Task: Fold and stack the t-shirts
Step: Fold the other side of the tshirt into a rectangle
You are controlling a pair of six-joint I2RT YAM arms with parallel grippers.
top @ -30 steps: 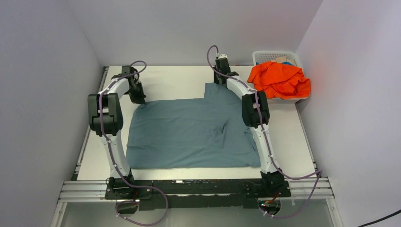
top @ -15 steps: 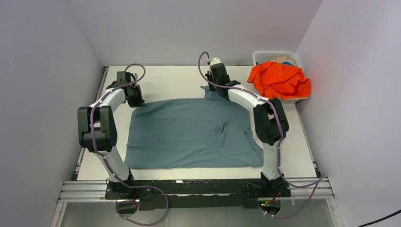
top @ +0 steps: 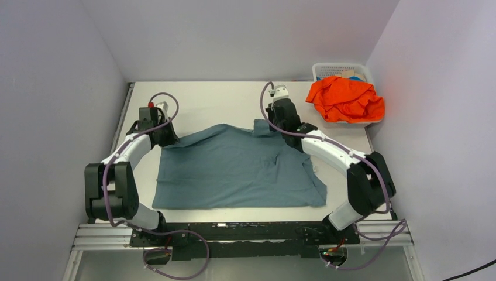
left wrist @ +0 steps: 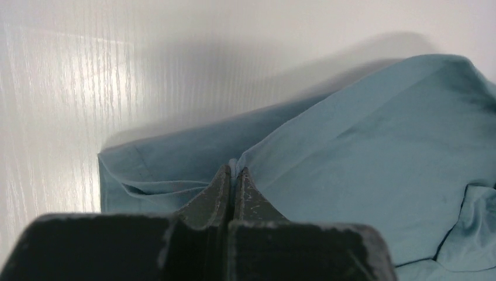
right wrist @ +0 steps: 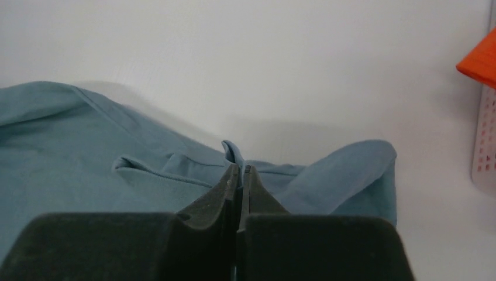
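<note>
text: none readable | labels: none | brands: none | numbers: none

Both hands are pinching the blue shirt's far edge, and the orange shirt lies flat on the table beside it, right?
Not quite. The orange shirt is not flat on the table: it sits bunched on the basket in the far right corner, as the top view shows. The rest stands: the left hand and the right hand are each shut on the far edge of the blue shirt.

The left arm (top: pixel 126 153) and right arm (top: pixel 327 149) wear white shells between chunky black joints, with purple cables (top: pixel 164 94) looping alongside. The black gripper fingers (left wrist: pixel 213 196) look scuffed, possibly rubber.
</note>
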